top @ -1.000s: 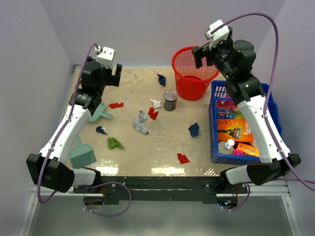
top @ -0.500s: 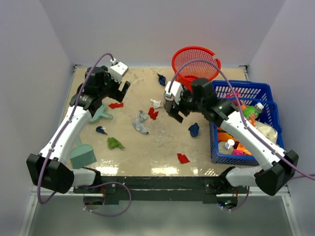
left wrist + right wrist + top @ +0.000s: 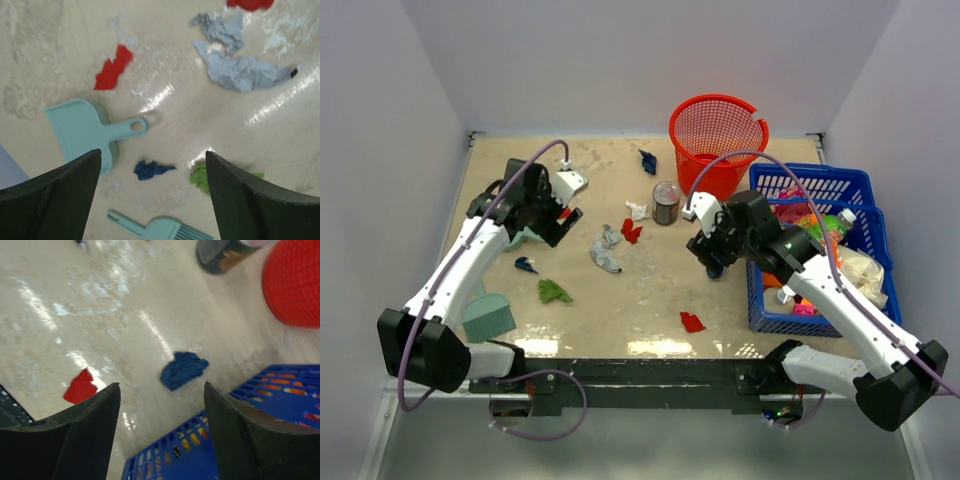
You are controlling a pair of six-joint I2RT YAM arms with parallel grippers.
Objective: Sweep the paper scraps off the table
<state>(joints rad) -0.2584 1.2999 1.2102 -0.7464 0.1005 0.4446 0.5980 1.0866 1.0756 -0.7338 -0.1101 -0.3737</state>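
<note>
Paper scraps lie scattered on the beige table: dark blue, white, red, grey-blue, small dark blue, green and red. My left gripper is open and empty, hovering over the dustpan area. Its wrist view shows a red scrap, the grey-blue scrap, the dark blue scrap and the green scrap below the left gripper. My right gripper is open and empty above a blue scrap; a red scrap lies nearby.
A teal dustpan and a teal brush lie at the left. A tin can stands before the red mesh basket. A blue crate of packaged goods sits at the right, close to my right gripper.
My right arm swung down from above the red basket to low over the table beside the crate. My left gripper moved right and down over the dustpan.
</note>
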